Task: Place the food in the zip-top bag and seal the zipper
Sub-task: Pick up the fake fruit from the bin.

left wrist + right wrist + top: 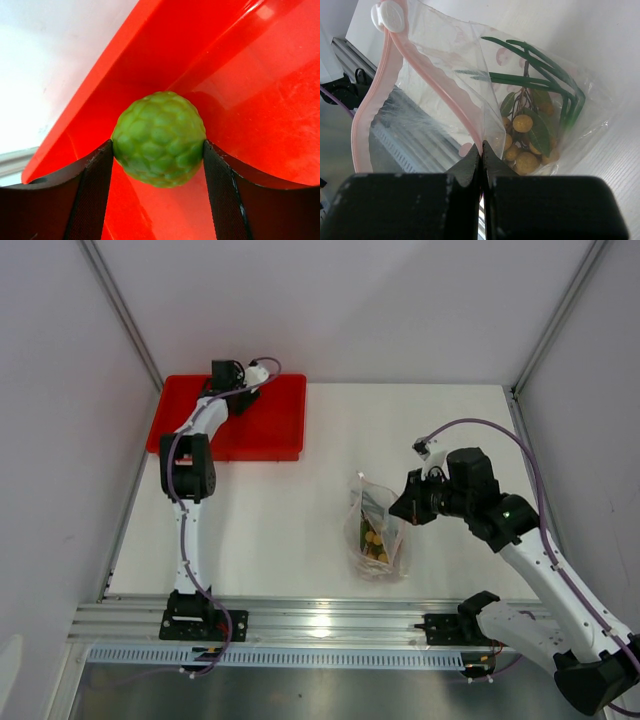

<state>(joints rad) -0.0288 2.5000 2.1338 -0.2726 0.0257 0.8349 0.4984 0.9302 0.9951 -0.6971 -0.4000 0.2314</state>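
The lime-green fruit (159,137) sits by the back wall of the red tray (250,75). My left gripper (158,150) is shut on it, with both pads touching its sides; in the top view the gripper (240,382) hides the fruit. The clear zip-top bag (378,530) lies mid-table with the tan fruits (522,123) and the green leaf sprig (540,65) inside. My right gripper (482,147) is shut on the bag's mouth edge at the pinkish zipper (435,75) and holds the mouth open. It is at the bag's right side in the top view (402,502).
The red tray (270,430) lies at the table's back left. A white slider tab (390,16) sits at the zipper's far end. A metal rail (320,620) runs along the near edge. Walls close in on the left, the right and the back.
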